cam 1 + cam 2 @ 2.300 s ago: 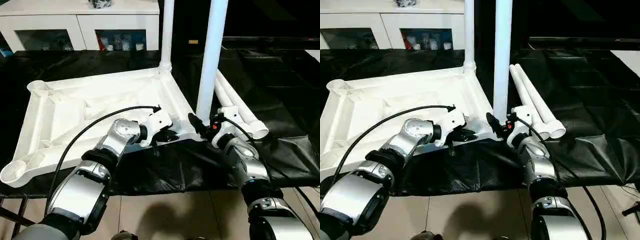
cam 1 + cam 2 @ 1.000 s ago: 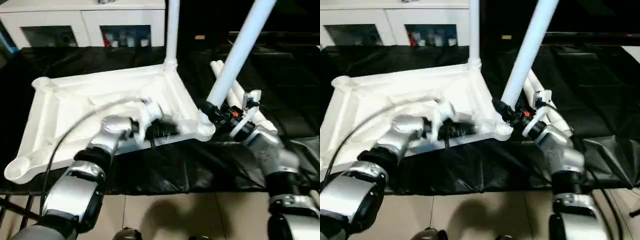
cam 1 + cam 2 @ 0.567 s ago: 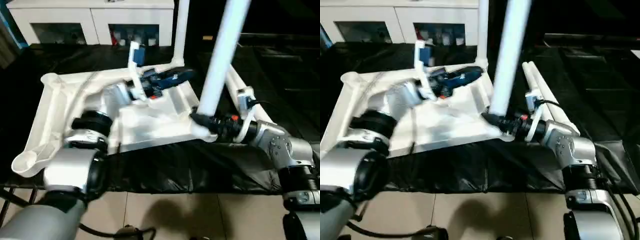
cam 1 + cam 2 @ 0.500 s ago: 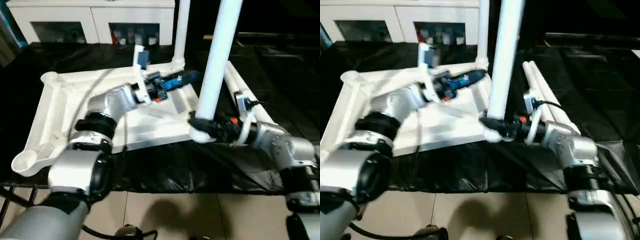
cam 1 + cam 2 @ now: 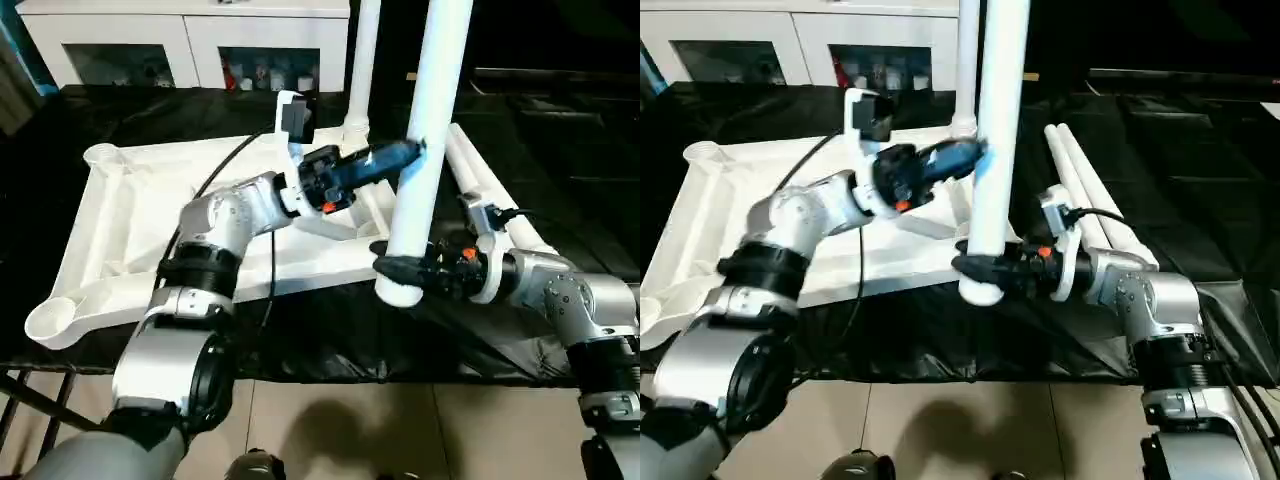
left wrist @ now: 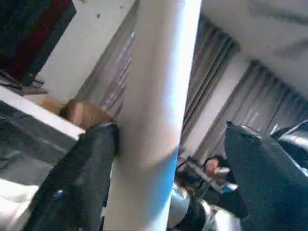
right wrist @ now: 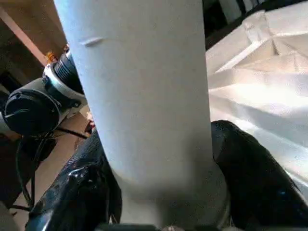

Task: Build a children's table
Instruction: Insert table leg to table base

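My right gripper [image 5: 392,268] is clamped on the long white tubular plastic leg [image 5: 428,130] close to its rounded lower end, one black finger on each side, as my right wrist view shows. That end hangs at the near right corner of the white rectangular plastic table top [image 5: 140,215], which lies upside down on the black sheet [image 5: 330,335] with its ribs facing up. My left gripper [image 5: 405,152] reaches across the top to the same leg higher up; its jaws stand apart, one finger [image 6: 79,168] touching the tube and the other clear of it, so it holds nothing.

A second ago my left gripper lay low on the near rim of the top with its jaws much narrower; since then it has risen, swung over to the leg and spread. My right gripper held the leg at the same place then, but the leg leaned away to the right, and now it stands close to upright.

A second white leg [image 5: 360,70] stands in the far right corner socket, and two more white legs [image 5: 480,190] lie side by side on the sheet beyond my right arm. Both standing legs run out past the top edge. The held leg's end is raised clear of the corner. The white glass-door cabinet [image 5: 180,45] stands behind.
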You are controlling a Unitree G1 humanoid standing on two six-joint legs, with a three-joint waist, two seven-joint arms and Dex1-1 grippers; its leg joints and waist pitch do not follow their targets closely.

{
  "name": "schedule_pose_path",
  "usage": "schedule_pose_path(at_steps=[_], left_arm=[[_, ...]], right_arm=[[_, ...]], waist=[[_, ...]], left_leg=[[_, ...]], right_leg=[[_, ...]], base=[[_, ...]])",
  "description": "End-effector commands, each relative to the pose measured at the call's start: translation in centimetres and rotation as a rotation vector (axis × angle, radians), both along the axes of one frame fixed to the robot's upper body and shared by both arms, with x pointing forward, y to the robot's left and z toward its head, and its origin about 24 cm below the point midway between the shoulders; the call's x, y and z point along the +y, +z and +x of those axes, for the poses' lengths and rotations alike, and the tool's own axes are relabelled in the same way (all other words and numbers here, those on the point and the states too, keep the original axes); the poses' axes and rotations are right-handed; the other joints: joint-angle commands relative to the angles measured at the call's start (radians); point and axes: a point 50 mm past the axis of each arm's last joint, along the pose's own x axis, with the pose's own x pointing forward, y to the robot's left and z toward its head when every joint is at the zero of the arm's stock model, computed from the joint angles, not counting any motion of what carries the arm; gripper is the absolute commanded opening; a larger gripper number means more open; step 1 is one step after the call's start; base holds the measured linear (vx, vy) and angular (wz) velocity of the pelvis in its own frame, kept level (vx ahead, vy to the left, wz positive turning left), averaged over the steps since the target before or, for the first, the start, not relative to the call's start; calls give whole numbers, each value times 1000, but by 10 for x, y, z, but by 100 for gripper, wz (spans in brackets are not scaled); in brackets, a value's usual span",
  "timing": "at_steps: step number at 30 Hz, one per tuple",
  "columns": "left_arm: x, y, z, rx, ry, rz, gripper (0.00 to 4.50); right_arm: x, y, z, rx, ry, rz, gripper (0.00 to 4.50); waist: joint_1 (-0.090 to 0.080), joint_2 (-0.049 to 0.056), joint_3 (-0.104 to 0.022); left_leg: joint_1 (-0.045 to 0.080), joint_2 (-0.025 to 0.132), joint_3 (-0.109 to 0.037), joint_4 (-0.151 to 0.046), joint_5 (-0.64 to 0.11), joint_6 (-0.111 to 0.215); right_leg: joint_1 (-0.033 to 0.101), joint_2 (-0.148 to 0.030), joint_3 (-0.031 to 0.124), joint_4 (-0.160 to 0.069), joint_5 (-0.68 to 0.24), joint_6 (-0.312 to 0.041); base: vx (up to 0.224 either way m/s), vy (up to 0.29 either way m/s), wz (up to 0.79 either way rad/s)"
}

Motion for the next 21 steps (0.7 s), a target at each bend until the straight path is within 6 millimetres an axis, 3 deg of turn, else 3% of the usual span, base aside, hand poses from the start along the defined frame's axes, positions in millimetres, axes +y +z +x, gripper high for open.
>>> schedule_pose_path(at_steps=[1,3,7,11,12,13,14,15,16,19,21], left_arm=[[-12,1,2,-32,56,58,375],[-14,1,16,10,245,103,368],[-10,6,21,60,333,89,325],[-7,8,29,126,515,132,308],[-6,6,33,133,599,166,283],[-5,4,35,142,665,188,283],[-5,4,36,147,690,194,278],[-3,2,41,187,801,208,274],[-3,2,42,210,839,205,263],[-4,0,42,237,900,219,250],[-6,-2,41,231,911,233,233]], right_arm=[[0,0,1,-12,-17,-35,259],[0,-4,9,-71,-110,-107,259],[1,-6,19,-119,-242,-171,259],[6,-5,31,-180,-424,-228,259],[9,-4,32,-196,-465,-236,259],[13,-3,33,-210,-498,-244,259],[15,-3,34,-216,-511,-246,259],[23,-1,35,-231,-568,-240,259],[28,0,35,-245,-597,-237,259],[41,4,36,-267,-658,-219,259],[49,7,35,-274,-677,-208,259]], waist=[[0,-20,-87],[-1,-21,-88],[-11,-25,-89],[-18,-30,-91],[-17,-26,-91],[-17,-31,-91],[-17,-27,-90],[-18,-35,-90],[-19,-31,-90],[-23,-31,-89],[-25,-25,-89]], left_leg=[[27,59,-28,-57,-104,85],[28,59,-29,-56,-108,76],[22,51,-31,-56,-102,58],[25,51,-29,-53,-78,77],[25,53,-30,-53,-77,85],[25,51,-28,-52,-76,91],[25,53,-30,-53,-74,93],[25,53,-30,-54,-83,92],[25,53,-31,-55,-89,88],[25,53,-31,-57,-89,84],[28,54,-32,-59,-93,79]], right_leg=[[59,-69,40,-70,-181,-244],[59,-70,41,-68,-173,-239],[64,-71,38,-68,-181,-229],[61,-66,39,-63,-139,-238],[60,-67,39,-63,-133,-241],[61,-65,39,-64,-133,-241],[60,-65,39,-65,-135,-234],[61,-65,39,-65,-143,-227],[61,-65,39,-64,-148,-221],[59,-66,40,-64,-153,-211],[55,-64,40,-66,-156,-209]], base=[[0,0,0],[0,0,0],[0,0,0],[0,0,0],[0,0,0],[0,0,0],[0,0,0],[0,0,0],[0,0,0],[0,0,0],[0,0,0]])
